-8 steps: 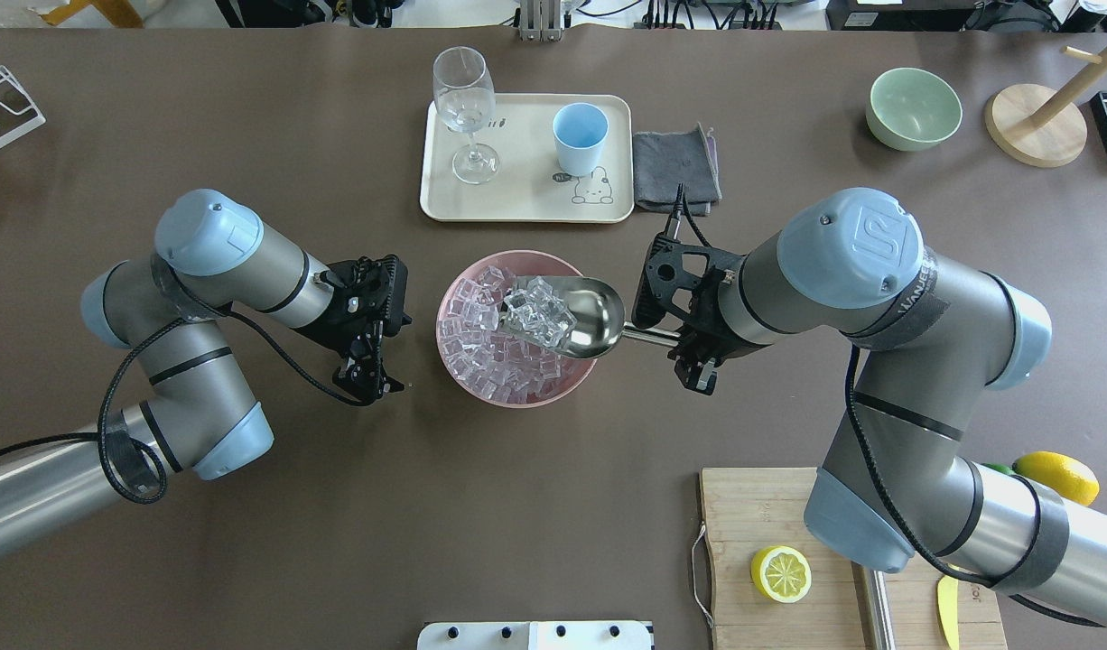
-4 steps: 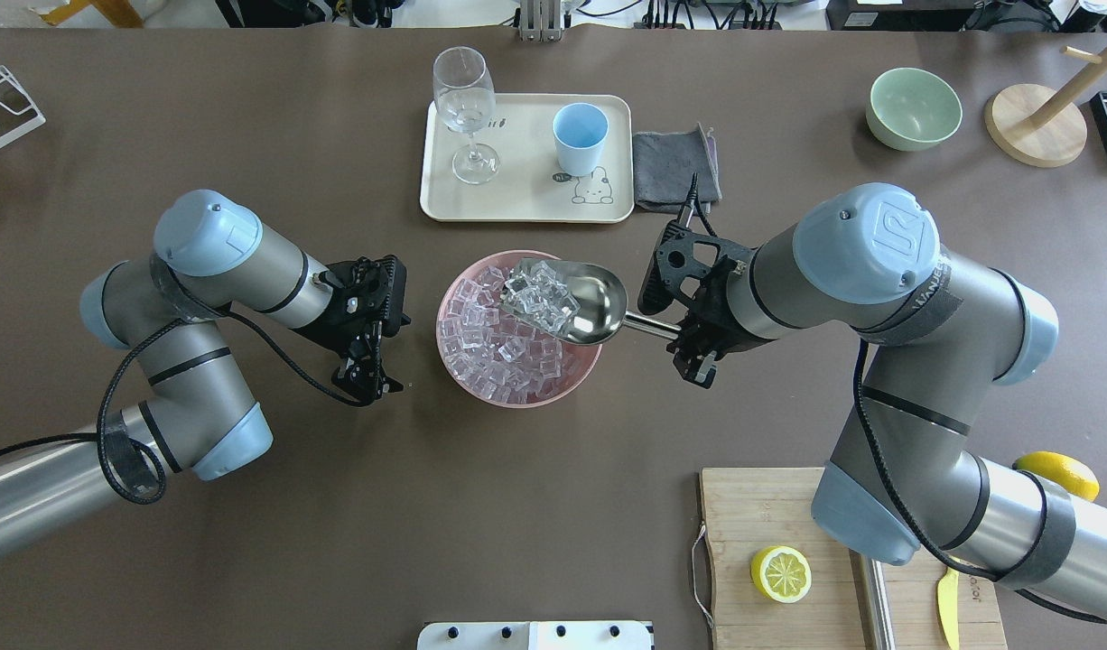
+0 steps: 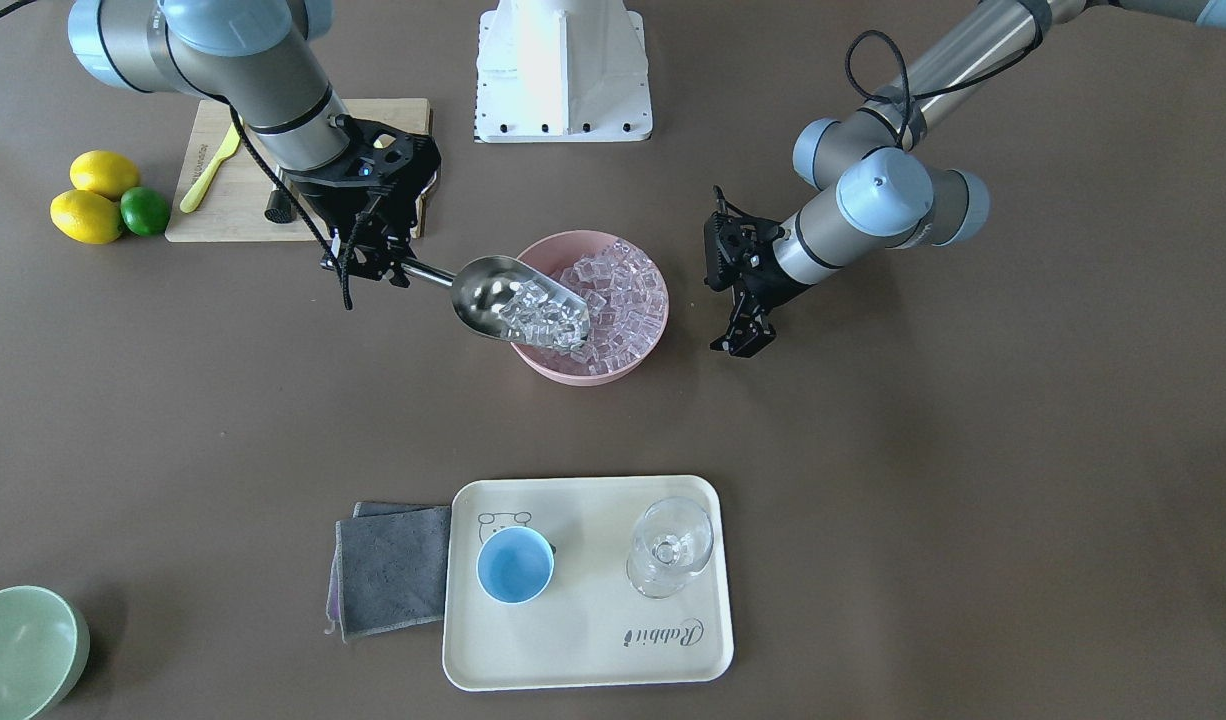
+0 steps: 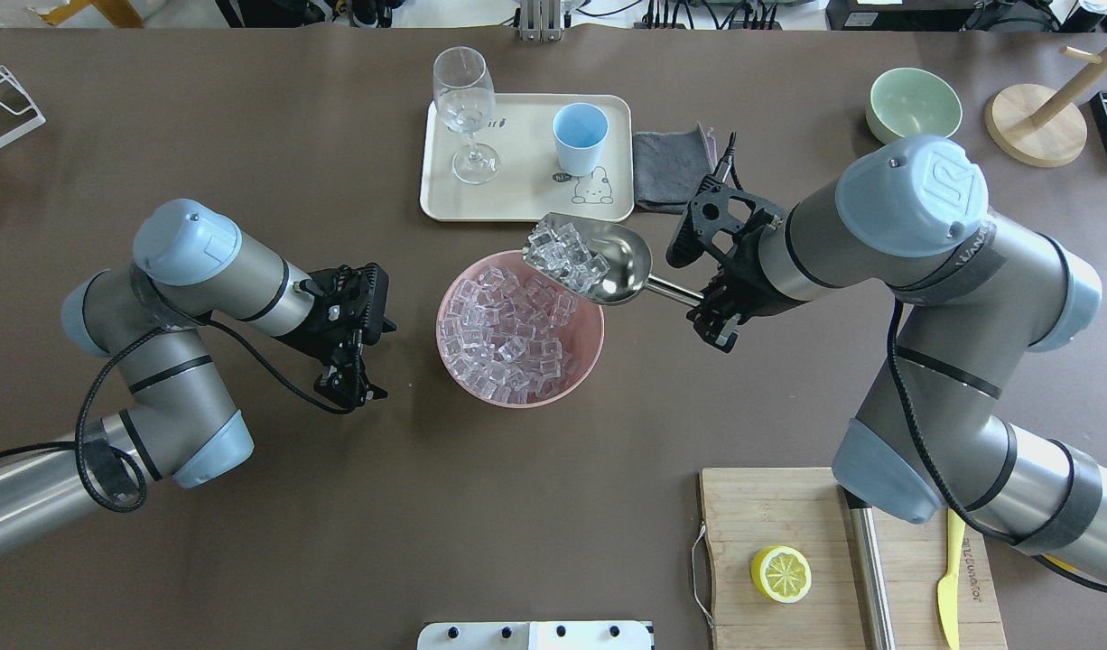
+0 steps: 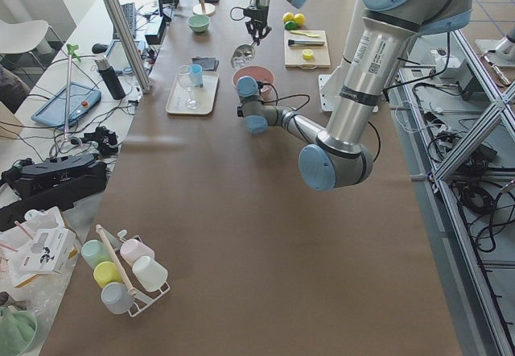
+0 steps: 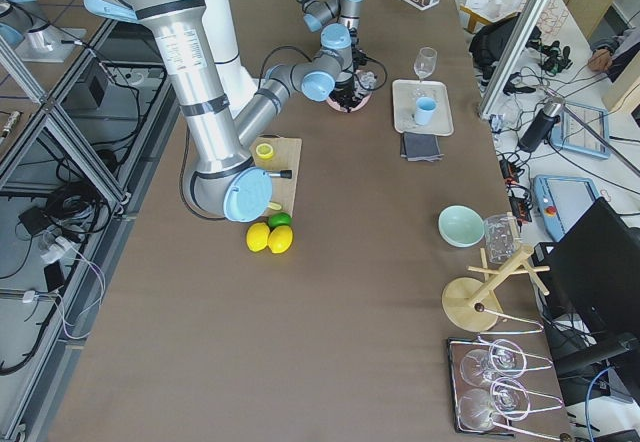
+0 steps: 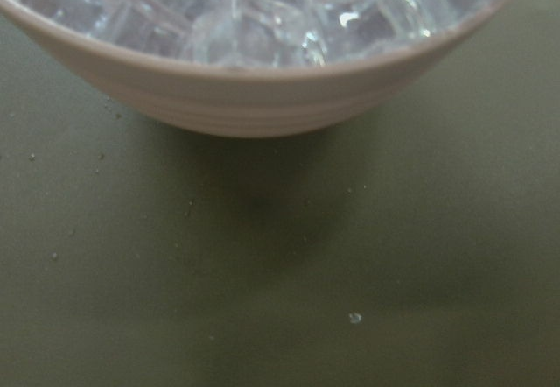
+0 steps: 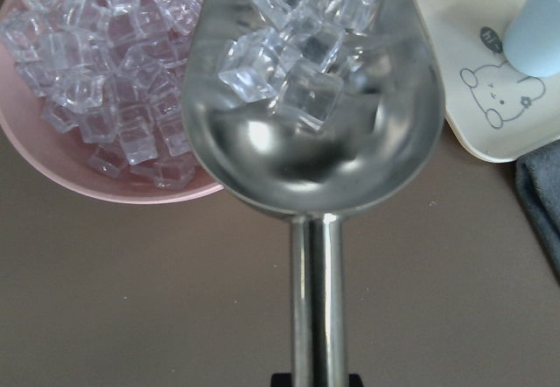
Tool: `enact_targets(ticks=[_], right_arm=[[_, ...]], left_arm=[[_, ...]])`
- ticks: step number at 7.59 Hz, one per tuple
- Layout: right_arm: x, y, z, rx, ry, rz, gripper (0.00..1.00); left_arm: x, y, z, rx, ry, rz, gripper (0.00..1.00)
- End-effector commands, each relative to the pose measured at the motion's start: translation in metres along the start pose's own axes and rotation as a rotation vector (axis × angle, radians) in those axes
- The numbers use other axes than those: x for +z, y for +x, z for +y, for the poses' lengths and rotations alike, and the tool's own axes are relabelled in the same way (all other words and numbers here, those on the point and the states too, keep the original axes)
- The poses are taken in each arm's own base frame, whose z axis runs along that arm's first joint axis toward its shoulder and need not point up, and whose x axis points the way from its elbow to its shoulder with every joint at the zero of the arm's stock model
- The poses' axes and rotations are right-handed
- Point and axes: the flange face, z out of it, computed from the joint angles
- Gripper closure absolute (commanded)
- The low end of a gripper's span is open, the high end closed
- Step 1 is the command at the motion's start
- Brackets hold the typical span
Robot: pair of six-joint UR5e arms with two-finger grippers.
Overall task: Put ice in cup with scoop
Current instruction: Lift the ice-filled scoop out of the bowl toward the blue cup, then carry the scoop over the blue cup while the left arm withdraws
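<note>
left jaws spread open, empty, near pink bowl point(image 4: 520, 403) at its 9 o'clock. right jaws clamped on scoop point(image 4: 618, 267) handle; scoop held above bowl's 1 o'clock rim, loaded with ice point(image 4: 567, 255). light-blue cup point(image 4: 579, 135) upright on cream tray point(image 4: 517, 194), at scoop's 12 o'clock, apart.

**Loaded scoop above the bowl's far rim**

The shiny steel scoop point(image 4: 618, 266) hangs over the far rim of the pink bowl point(image 4: 582, 361). Its trough is roughly level, with the mouth toward the cream tray point(image 4: 517, 194) and the handle pointing to the robot's right. Clear ice cubes point(image 4: 567, 255) are heaped at the scoop's front end, and many more fill the bowl. The light-blue cup point(image 4: 579, 135) stands upright on the tray.
</note>
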Motion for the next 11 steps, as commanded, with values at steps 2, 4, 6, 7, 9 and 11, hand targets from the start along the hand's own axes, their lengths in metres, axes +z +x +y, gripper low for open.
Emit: enact_targets(ticks=[2,4,6,7,9,11], right_arm=[[-0.022,0.052,0.006,0.201,-0.02,0.042,1.0],[-0.017,0.083,0.001,0.303,-0.034,0.072,1.0],[0.003,0.112,-0.003,0.343,-0.073,0.076,1.0],[0.009,0.118,-0.007,0.364,-0.107,0.08,1.0],[0.003,0.123,-0.025,0.379,-0.146,0.087,1.0],[0.002,0.133,-0.031,0.364,-0.156,0.09,1.0]], left_arm=[[-0.002,0.012,0.033,0.022,0.036,-0.007,0.01],[-0.001,0.011,0.028,0.024,0.039,-0.006,0.01],[-0.006,0.003,0.009,0.014,0.028,-0.007,0.01],[-0.015,-0.002,0.007,-0.006,0.017,0.006,0.01],[-0.062,-0.011,-0.001,-0.067,0.007,0.06,0.01],[-0.137,0.0,-0.04,-0.172,-0.071,0.053,0.01]])
